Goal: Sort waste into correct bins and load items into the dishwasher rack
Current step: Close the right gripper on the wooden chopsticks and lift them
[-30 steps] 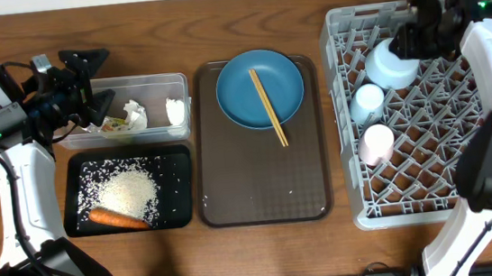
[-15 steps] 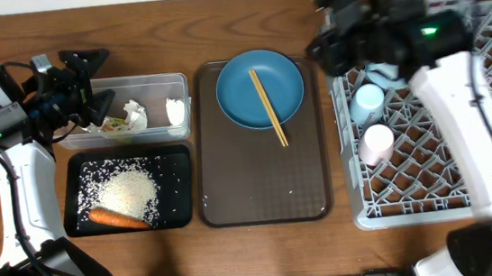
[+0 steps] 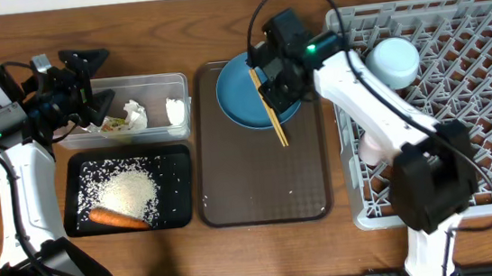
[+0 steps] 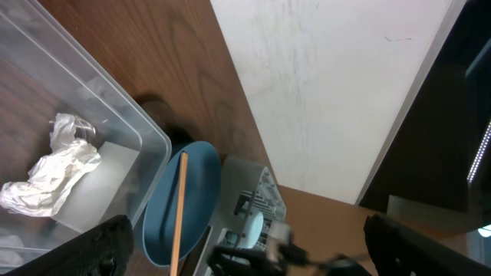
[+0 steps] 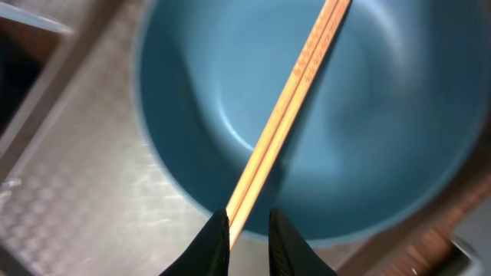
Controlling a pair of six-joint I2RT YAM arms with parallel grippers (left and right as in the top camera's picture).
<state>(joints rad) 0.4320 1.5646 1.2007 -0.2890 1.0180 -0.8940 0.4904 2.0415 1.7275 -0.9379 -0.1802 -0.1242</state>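
Two wooden chopsticks (image 3: 269, 108) lie across the round blue plate (image 3: 240, 98) on the brown tray. My right gripper (image 3: 274, 94) hangs just above them. In the right wrist view its jaws (image 5: 250, 239) stand a narrow gap apart, and the chopsticks (image 5: 288, 115) run down to the left finger and vanish behind it. Nothing is lifted. The pale blue bowl (image 3: 392, 60) and a pink cup (image 3: 372, 148) sit in the grey dishwasher rack (image 3: 463, 135). My left gripper (image 3: 86, 76) is wide open and empty beside the clear tub (image 3: 145, 81), which holds paper wads (image 3: 135, 112) and a wrapper (image 3: 116, 123).
Rice (image 3: 129, 190) and a carrot (image 3: 118, 218) lie in the black tray (image 3: 176, 163). The brown serving tray (image 3: 264, 181) sits between the bins and the rack. My right arm crosses the rack's left edge, hiding part of it. The left wrist view shows the tub (image 4: 115, 115) and plate (image 4: 184, 199).
My right arm has swung from the rack's far side leftward to above the blue plate, and its jaws have narrowed. The chopsticks and the left arm have not moved.
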